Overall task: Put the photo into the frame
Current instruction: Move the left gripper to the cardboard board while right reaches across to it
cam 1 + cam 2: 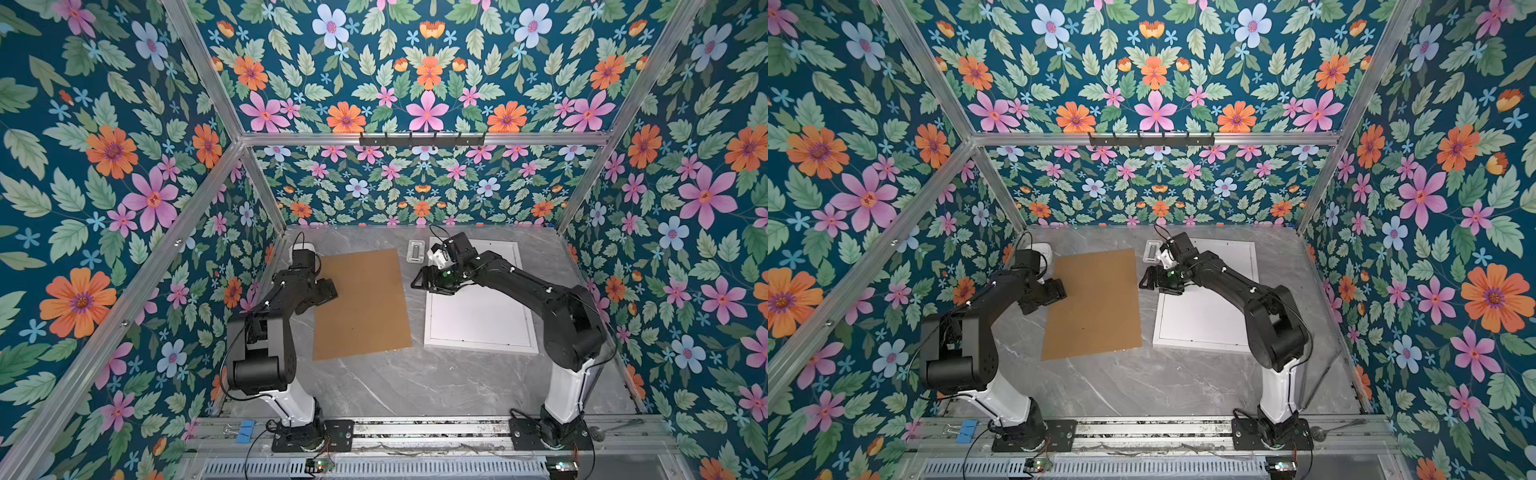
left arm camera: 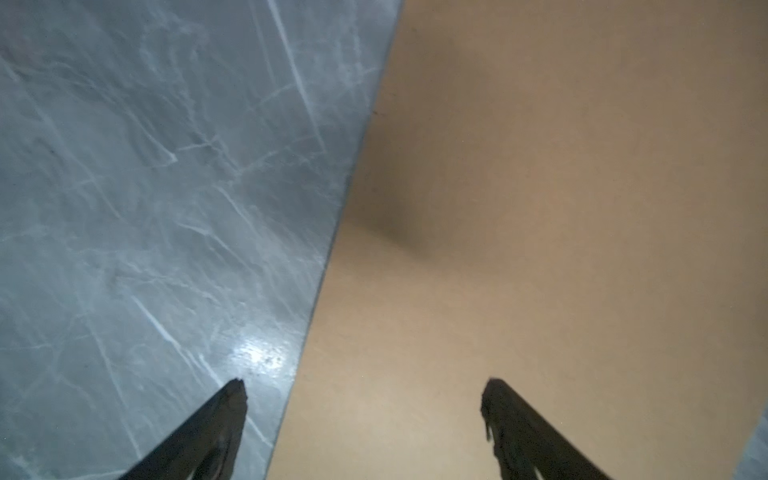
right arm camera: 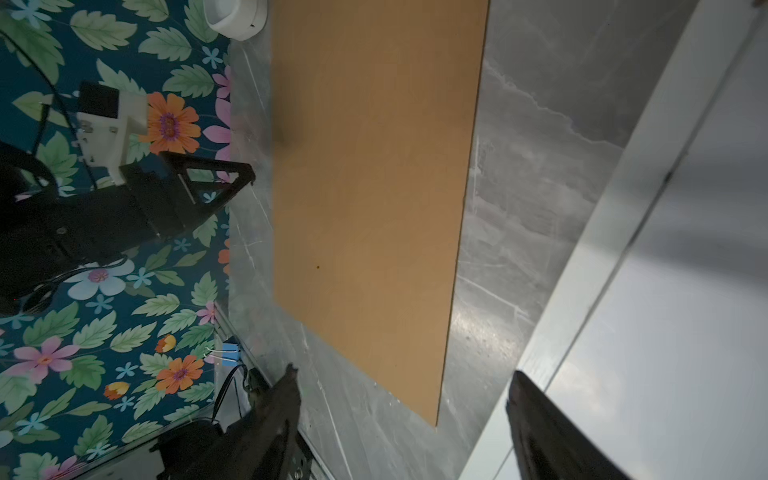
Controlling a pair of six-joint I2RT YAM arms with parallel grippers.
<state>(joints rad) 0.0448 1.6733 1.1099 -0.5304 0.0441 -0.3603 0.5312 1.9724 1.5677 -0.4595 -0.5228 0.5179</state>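
Observation:
The white frame (image 1: 478,348) (image 1: 1200,345) lies flat on the right of the grey marble table, with a plain white surface (image 1: 478,311) inside its rim. The photo's printed face shows in no view. My right gripper (image 1: 419,283) (image 3: 403,378) hovers open over the frame's left rim (image 3: 582,291), with nothing between its fingers. My left gripper (image 1: 327,291) (image 2: 363,390) stands open and empty just above the left edge of the brown backing board (image 1: 361,303) (image 2: 540,208).
A small white rectangular tray (image 1: 415,251) (image 1: 1151,251) sits at the back between board and frame. A white round object (image 1: 1042,251) (image 3: 237,16) stands at the back left. A blue binder clip (image 1: 245,428) lies on the front rail. Floral walls enclose the table (image 1: 415,386).

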